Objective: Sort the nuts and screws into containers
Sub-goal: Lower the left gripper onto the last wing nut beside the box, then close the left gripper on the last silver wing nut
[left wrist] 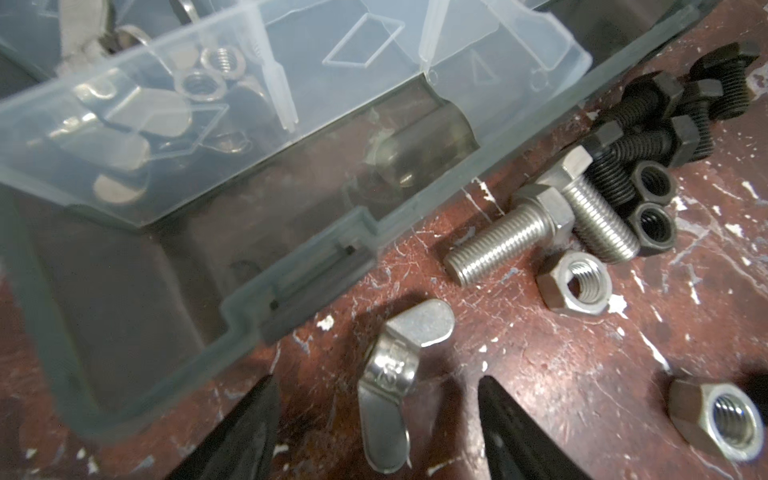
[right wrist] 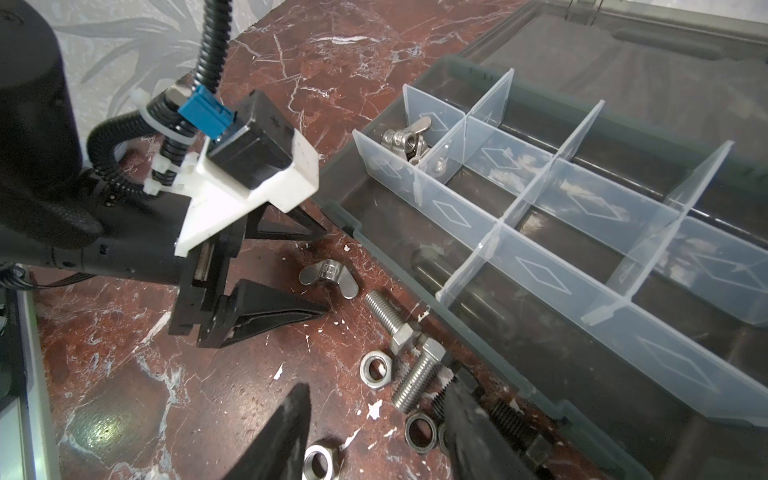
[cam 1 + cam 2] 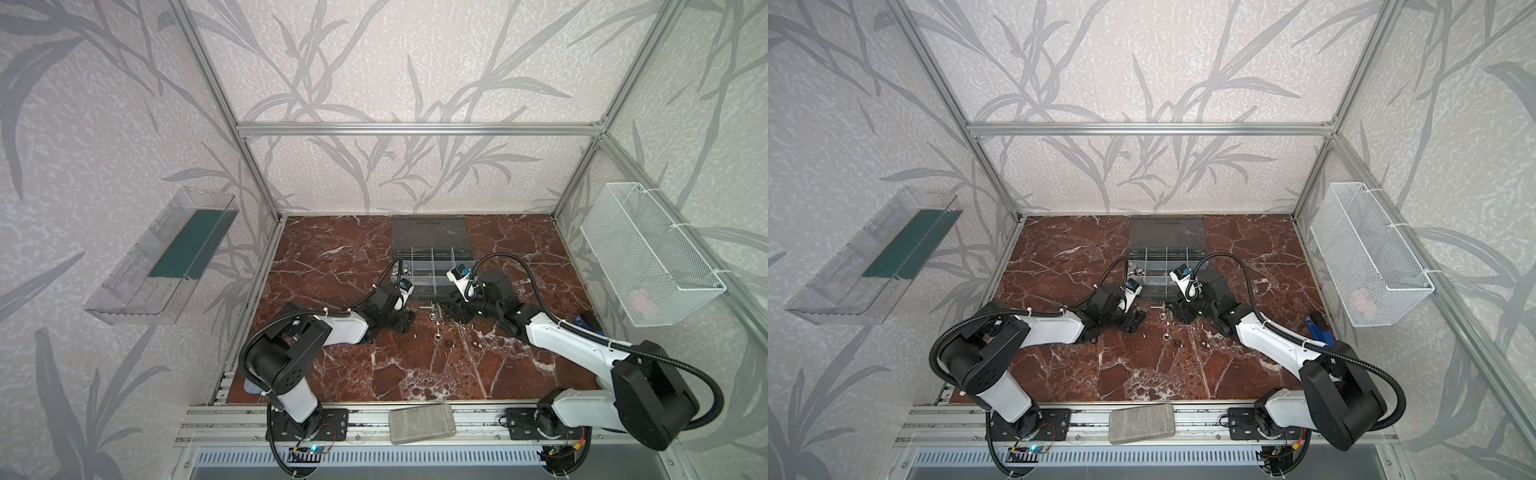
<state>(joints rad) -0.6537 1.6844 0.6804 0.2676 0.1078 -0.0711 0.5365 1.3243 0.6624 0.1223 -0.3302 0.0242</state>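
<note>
**Left fingers straddling a wing nut beside the organizer case**

The black, tapered left fingers [image 1: 249, 428] are standing apart, with a shiny silver wing nut [image 1: 397, 374] lying flat between their tips and clear of both. Its long axis is running along the gap.

Just beyond it, near the front wall of the dark grey plastic organizer case [image 1: 291, 270], two threaded silver hex-head screws [image 1: 503, 241] are lying with heads together. One is lying parallel to that wall with its threaded end pointing towards the wing nut; its neighbour is pointing away from the case.

Silver hex nuts [image 1: 575, 286], black nuts [image 1: 652, 224] and a pile of black screws [image 1: 648, 137] are lying farther along the same wall on the red-brown marbled worktop [image 1: 540, 395].

Inside the case, a clear-walled cell [image 1: 216, 166] at the corner is holding wing nuts and hex nuts.

The right fingers [image 2: 286, 428] are also standing apart, gripping nothing. One tip is hanging over the black screws, and I cannot tell whether it is touching them.
</note>
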